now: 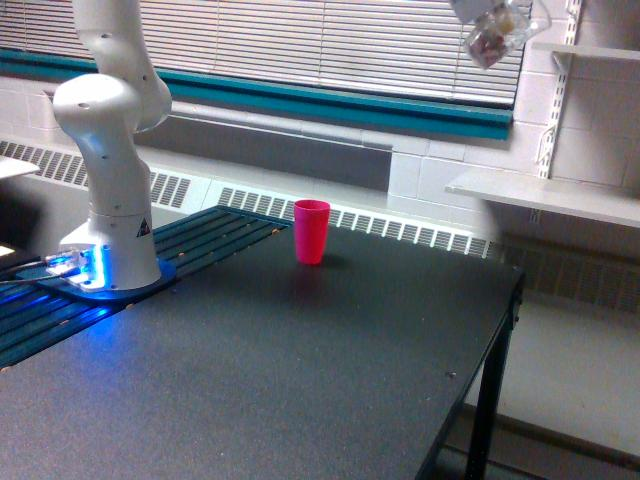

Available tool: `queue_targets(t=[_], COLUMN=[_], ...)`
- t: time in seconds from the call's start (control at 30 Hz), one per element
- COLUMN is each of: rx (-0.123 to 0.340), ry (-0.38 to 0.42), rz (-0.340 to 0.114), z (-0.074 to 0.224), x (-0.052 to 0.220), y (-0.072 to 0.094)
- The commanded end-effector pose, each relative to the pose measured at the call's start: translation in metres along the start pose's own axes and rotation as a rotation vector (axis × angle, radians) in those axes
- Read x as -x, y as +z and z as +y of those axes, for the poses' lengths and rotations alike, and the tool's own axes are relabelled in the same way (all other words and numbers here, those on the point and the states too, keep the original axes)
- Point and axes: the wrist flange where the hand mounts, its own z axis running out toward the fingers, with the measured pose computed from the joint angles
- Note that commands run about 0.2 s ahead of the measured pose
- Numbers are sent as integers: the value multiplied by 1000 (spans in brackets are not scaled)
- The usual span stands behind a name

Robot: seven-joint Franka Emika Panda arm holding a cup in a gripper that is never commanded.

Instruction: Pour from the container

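Your container [493,33] looks light, rigid and slick, its loose pieces free to shift; grip its sides. You cannot tell the pincer's state.

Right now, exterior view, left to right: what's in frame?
Robot arm base → red cup on the black table → clear container held high at the top edge → white wall shelf.

Pink-red cup [311,230], black table [300,370], white arm [110,150].
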Motion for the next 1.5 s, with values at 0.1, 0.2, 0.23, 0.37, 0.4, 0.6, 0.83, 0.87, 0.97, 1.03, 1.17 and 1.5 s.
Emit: queue_targets(t=[0.1,0.2,0.23,0.37,0.4,0.6,0.83,0.87,0.97,1.03,1.17,1.5], rx=[-17,-17,-18,-15,-14,-9,0,1,10,17,35,110], ry=[-108,-130,-141,-181,-193,-241,-294,-300,-308,-320,-338,-376], rz=[-29,-32,-34,-33,-32,-25,-26,-27,-37,-42,-54,-95], z=[-23,-25,-25,-27,-28,-28,-22,-21,-11,-6,5,38], x=[45,56,60,74,77,93,117,120,132,141,157,198], y=[10,11,12,10,9,3,-2,-2,0,2,6,24])
